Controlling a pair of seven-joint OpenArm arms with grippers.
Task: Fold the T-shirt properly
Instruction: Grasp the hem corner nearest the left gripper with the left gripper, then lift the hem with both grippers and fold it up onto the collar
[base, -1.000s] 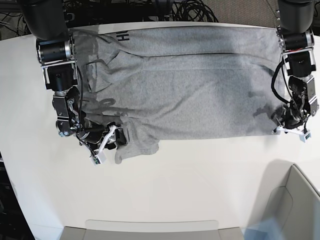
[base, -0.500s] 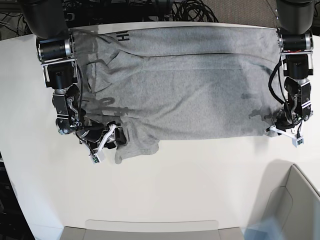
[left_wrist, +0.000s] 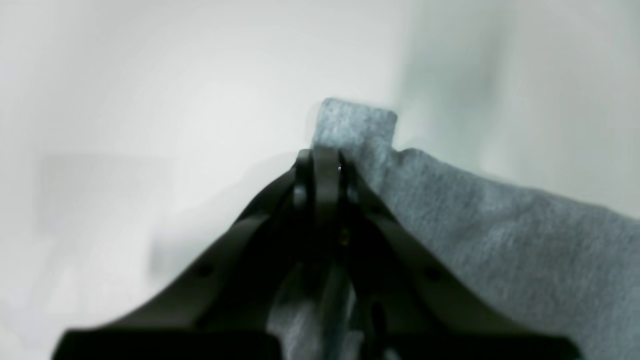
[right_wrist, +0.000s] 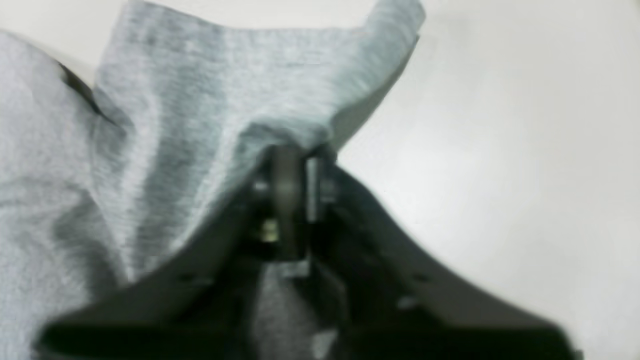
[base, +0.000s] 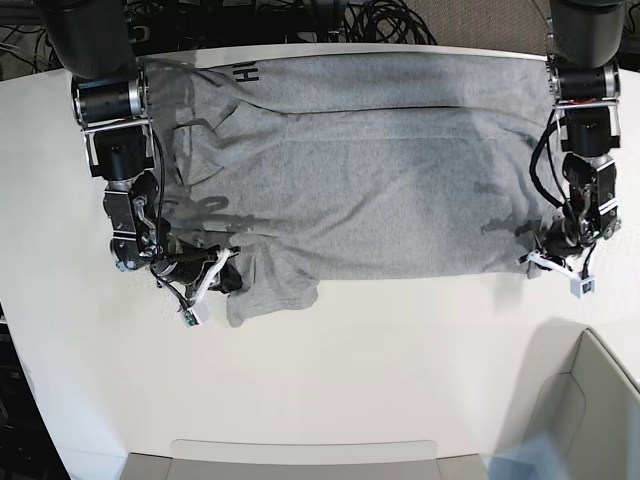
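The T-shirt (base: 350, 170) lay spread across the tabletop (base: 400, 380). The left end effector (base: 552, 268) clamped its 4 o'clock corner, the right end effector (base: 212, 280) its 8 o'clock sleeve. Either thin pinch could slip on lifting, skewing the fold.

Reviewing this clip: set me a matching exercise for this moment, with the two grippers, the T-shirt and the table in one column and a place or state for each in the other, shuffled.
Column one:
1. left gripper
2. right gripper
3. T-shirt
4. table

Column two:
A. white, bare along the near side
B. shut on a rumpled sleeve, at the left of the base view
C. spread flat, black lettering showing at its far edge
D. shut on a cloth corner, at the right of the base view

Pairs: 1-D, 2-B, 3-C, 4-A
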